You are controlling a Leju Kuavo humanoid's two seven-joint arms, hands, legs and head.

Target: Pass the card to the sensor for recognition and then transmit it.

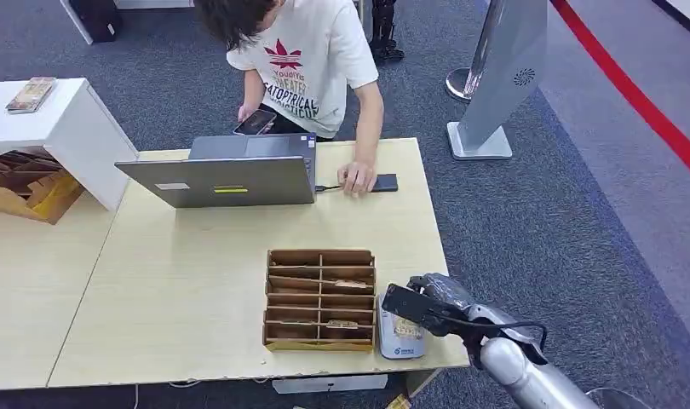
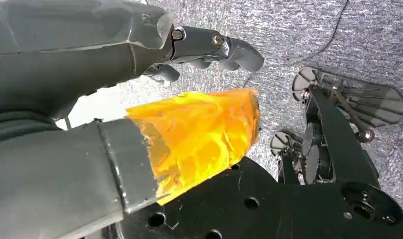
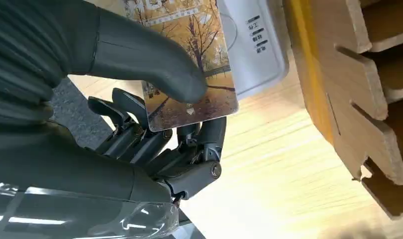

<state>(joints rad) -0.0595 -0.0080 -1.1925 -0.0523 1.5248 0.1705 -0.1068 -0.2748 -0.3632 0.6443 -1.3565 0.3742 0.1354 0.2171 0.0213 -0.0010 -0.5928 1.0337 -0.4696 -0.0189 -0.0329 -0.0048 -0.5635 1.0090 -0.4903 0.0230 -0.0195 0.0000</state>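
Item 1, right hand (image 1: 431, 300): you see it at the near right corner of the table (image 1: 188, 281), thumb (image 3: 154, 64) pressing the card (image 3: 189, 74) against the darker fingers (image 3: 199, 144) underneath, so the card is pinched flat. Item 2, card: autumn-tree print, held directly over the white sensor (image 1: 399, 339), which lies on the table just right of the cardboard organizer (image 1: 320, 298); whether card touches sensor you can't tell. In the right wrist view the sensor (image 3: 259, 45) shows beyond the card w/ small printed labels, and the organizer's slotted edge (image 3: 358, 99) runs alongside. Item 3, left hand (image 2: 154, 89): hangs over grey carpet, thumb wrapped in orange-yellow film (image 2: 199, 139), dark fingers (image 2: 214, 47) partly curled, apart from the thumb, nothing in them. Item 4, far side of the table: open laptop (image 1: 222, 175), a person (image 1: 307, 60) in a white T-shirt bent over it, one of their hands on a dark phone (image 1: 382, 182) cabled to the laptop, the other holding a 2nd phone (image 1: 255, 123). Item 5, left of the table: white cabinet (image 1: 52, 128) w/ more cardboard trays (image 1: 22, 183) beside it.
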